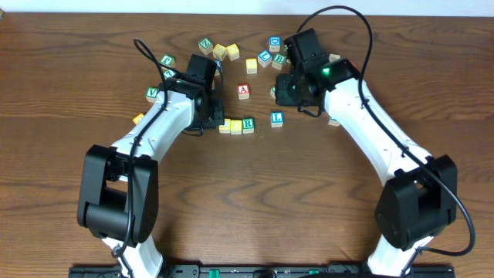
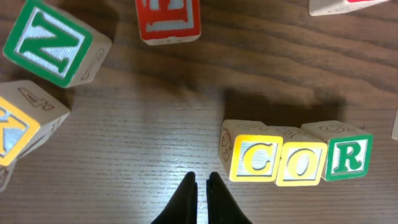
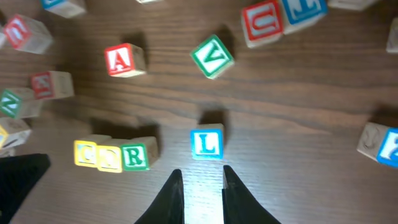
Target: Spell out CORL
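Observation:
Three cubes stand in a row on the table: a yellow C (image 2: 255, 158), a yellow O (image 2: 301, 163) and a green R (image 2: 347, 157), touching side by side. The overhead view has this row (image 1: 236, 126) at mid-table. The blue L cube (image 3: 206, 144) stands apart, a gap to the right of the R (image 3: 134, 155), also visible from overhead as the L (image 1: 276, 118). My left gripper (image 2: 199, 177) is shut and empty, just left of the C. My right gripper (image 3: 202, 174) is open, high above the table near the L, with nothing between its fingers.
A red A cube (image 3: 121, 60) and a green V cube (image 3: 212, 56) lie beyond the L. A green N cube (image 2: 46, 40) and a yellow K cube (image 2: 12, 124) sit left of my left gripper. Several more cubes are scattered along the far side (image 1: 231, 52).

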{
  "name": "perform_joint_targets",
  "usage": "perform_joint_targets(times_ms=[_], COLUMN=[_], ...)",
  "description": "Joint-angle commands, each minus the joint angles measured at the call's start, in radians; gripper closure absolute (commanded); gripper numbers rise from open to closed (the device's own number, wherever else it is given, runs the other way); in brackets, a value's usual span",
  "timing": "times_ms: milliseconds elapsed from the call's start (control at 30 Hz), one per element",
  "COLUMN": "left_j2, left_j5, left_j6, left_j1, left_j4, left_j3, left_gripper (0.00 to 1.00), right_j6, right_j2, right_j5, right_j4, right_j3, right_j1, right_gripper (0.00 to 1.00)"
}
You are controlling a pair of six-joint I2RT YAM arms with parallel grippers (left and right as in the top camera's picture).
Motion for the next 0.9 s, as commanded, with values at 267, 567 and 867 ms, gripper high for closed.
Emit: perform_joint_targets(times_ms=[267, 567, 867], left_j2=[0.087, 0.087, 0.087], left_j5=[-0.087, -0.059, 0.026], left_j6=[0.084, 0.099, 0.096], left_j1=[0.003, 0.002, 0.002], left_j4=[0.033, 0.055, 0.055], left_j3=[-0.008, -0.009, -0.013], left_gripper=[0.92, 0.93, 0.93], right_j6=[0.0, 0.0, 0.0], right_j2=[0.0, 0.0, 0.0], right_j5=[0.023, 0.047, 0.046], right_j4=[-0.011, -0.011, -0.007], right_j3=[0.004, 0.004, 0.004], right_j1=[-0.04, -0.043, -0.053], right_gripper=[0.85, 0.82, 0.82])
